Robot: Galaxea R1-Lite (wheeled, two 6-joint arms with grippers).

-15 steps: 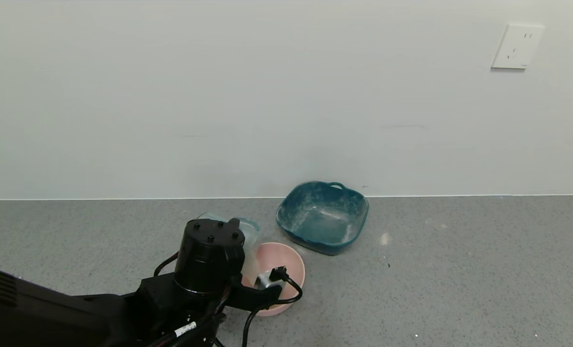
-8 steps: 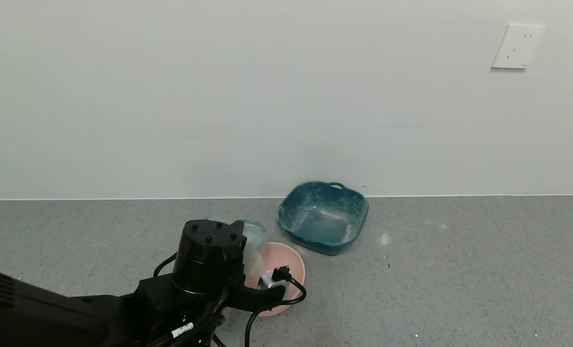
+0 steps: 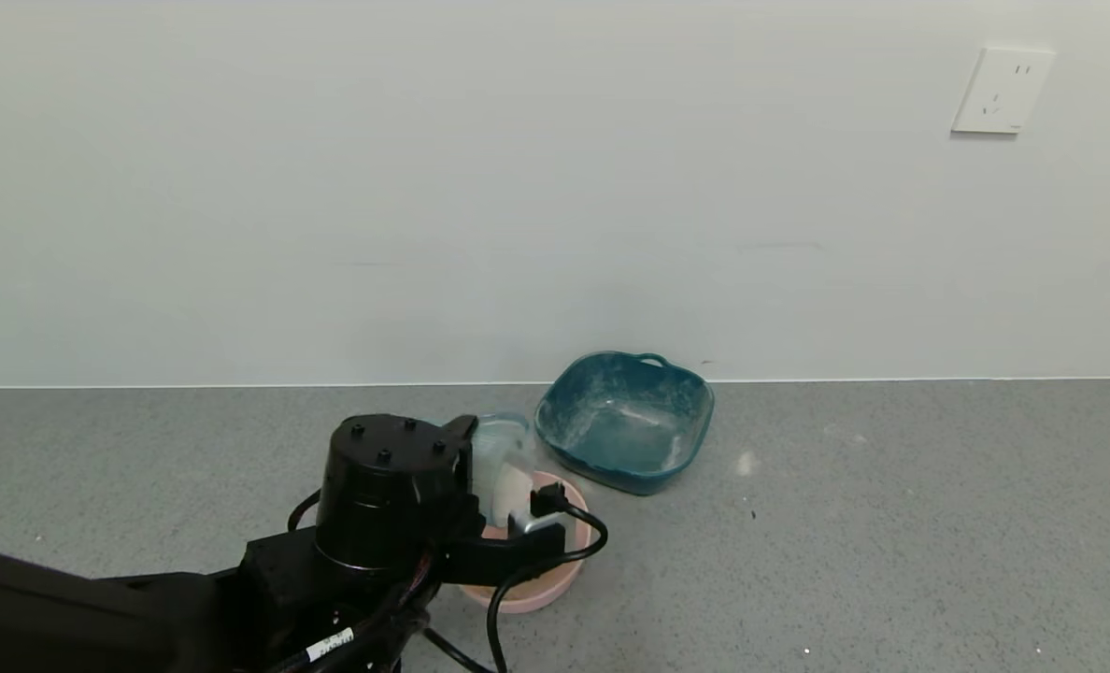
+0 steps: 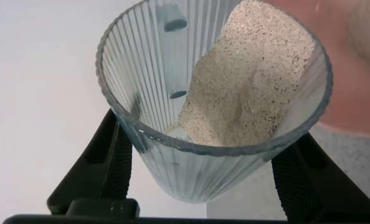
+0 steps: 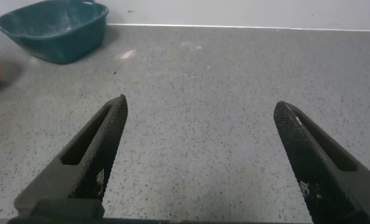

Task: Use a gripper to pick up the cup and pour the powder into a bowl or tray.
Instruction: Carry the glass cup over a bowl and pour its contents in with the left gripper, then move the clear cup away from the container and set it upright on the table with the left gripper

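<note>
Left gripper (image 4: 200,168) clamps ribbed cup (image 4: 213,99), tilted over pink bowl (image 3: 555,581). Powder (image 4: 250,81) banked against cup's lower wall, near lip. Right gripper (image 5: 200,158) parked over bare grey counter (image 5: 203,93), fingers spread, holding nothing. Farther back, by wall, teal dish (image 3: 625,421), dusted white.

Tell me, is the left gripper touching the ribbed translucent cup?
Touching: the left wrist view shows the left gripper with its black fingers pressed against both sides of the cup.
</note>
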